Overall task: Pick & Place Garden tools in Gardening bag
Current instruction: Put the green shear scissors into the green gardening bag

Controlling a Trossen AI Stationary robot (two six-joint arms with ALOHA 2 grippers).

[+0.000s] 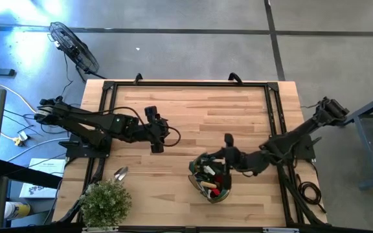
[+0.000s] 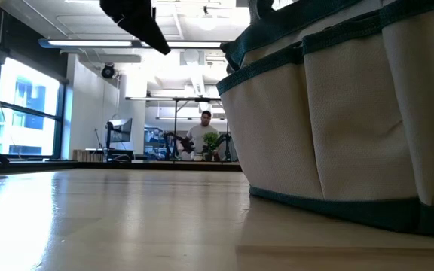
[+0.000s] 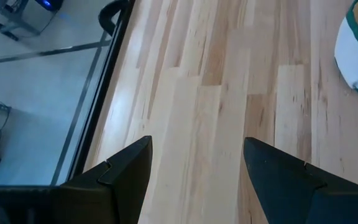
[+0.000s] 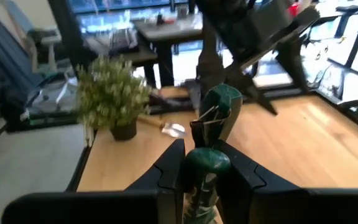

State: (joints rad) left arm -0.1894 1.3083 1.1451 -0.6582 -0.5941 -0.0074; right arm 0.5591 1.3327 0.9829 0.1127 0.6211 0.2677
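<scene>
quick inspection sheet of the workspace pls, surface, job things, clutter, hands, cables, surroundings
surface: light wood table, black frame around it.
job's things: gardening bag near the front edge, tools inside; green gardening glove; silver scoop lying by the plant.
clutter: potted plant at the front left corner.
hands: left hand open above bare wood; right hand shut on the glove, over the bag.
cables: loose cables on the floor, left.
surroundings: fan on the floor; a person far behind.

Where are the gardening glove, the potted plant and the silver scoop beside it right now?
Green gardening glove (image 4: 211,163): right wrist view, on its rounded fingertip between the right gripper's fingers.
Potted plant (image 1: 105,202): high view, middle of its foliage.
Silver scoop (image 1: 120,173): high view, on its shiny blade.
</scene>
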